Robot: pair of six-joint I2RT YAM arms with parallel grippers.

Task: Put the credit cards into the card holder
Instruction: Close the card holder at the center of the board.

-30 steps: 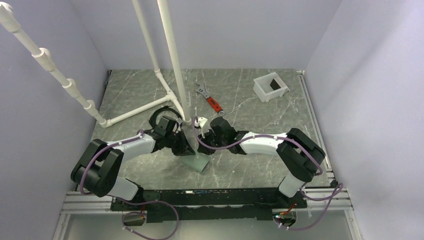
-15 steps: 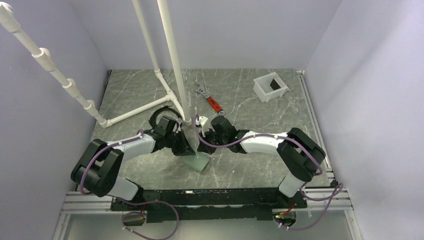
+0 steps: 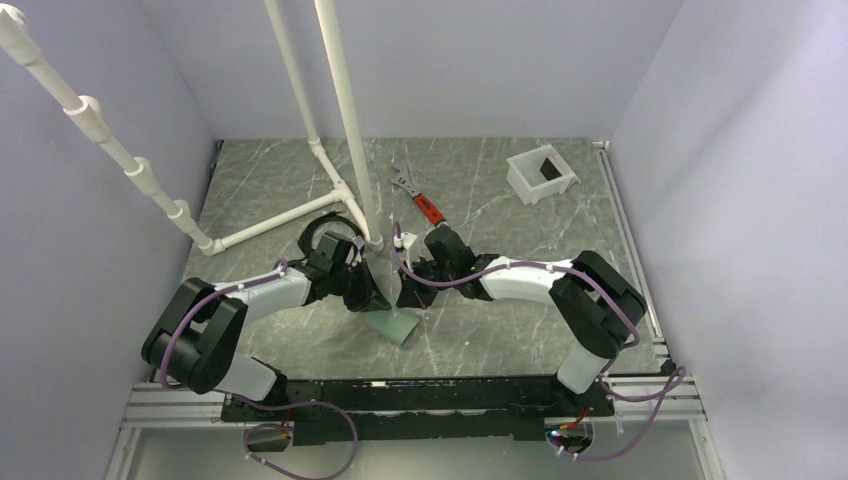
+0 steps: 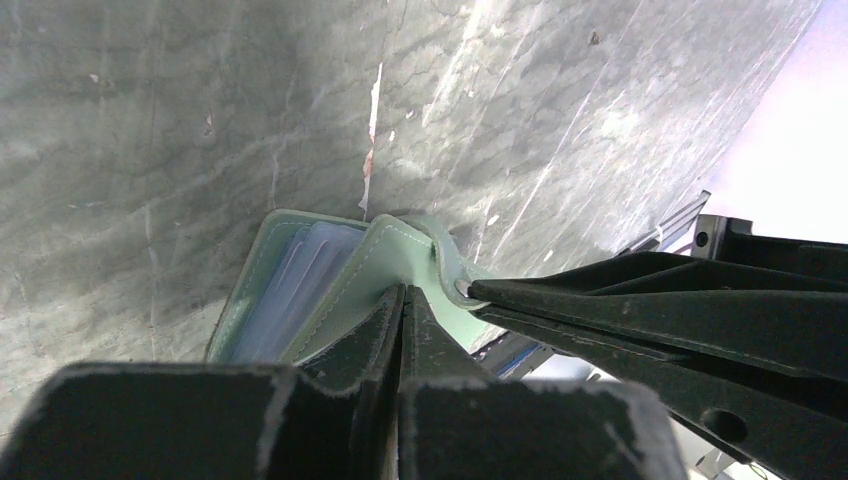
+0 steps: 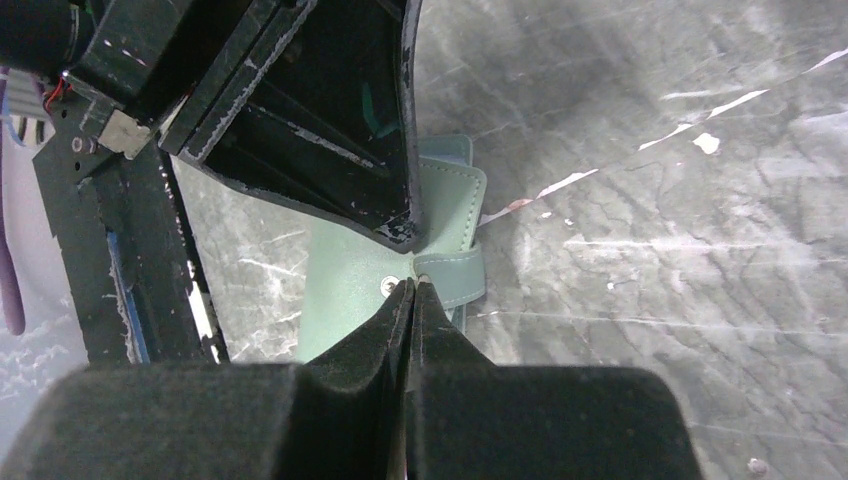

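While your one card holder [image 3: 392, 325] lies partly unfolded nearer the bench's [image 3: 260, 190] near edge, midway between its side edges, both pincers are clamped on it. The left pincer [image 3: 372, 300] grips a mint flap and the right pincer [image 3: 408, 298] pinches the snap strap. One wrench [image 3: 420, 200] lies toward the far edge, and one white tub [image 3: 541, 173] sits by the far right corner.

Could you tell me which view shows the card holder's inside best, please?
The left wrist view: the card holder gapes there, with pale bluish layers in its pocket. The right wrist view shows only a flat green face, its snap and strap; the top view shows only a small green corner.
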